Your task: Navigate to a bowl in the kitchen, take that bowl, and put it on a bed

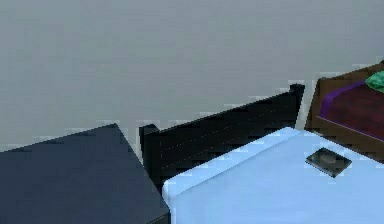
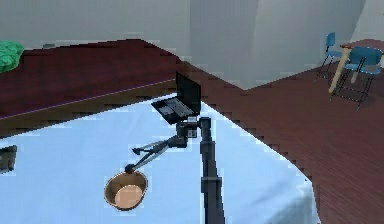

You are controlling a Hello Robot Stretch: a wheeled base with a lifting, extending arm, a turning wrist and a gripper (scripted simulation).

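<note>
A brown bowl [image 2: 126, 190] lies on the light blue bed [image 2: 60, 140] in the arm side view, near the picture's lower middle. The dark arm bar [image 2: 209, 175] rises from the bottom edge. From its far end the gripper [image 2: 140, 152] reaches left, with its thin fingers a little above the bowl in the picture. I cannot tell whether the gripper touches the bowl or holds anything. In the forward view the same bed [image 1: 260, 190] stands against a grey wall with a dark headboard [image 1: 220, 130].
An open black laptop [image 2: 180, 100] sits on the bed beyond the gripper. A small dark flat thing [image 1: 328, 160] lies on the bed. A dark nightstand [image 1: 70, 180] stands at the forward view's left. Blue chairs [image 2: 362, 70] and a table [image 2: 345, 50] stand far right on red-brown floor.
</note>
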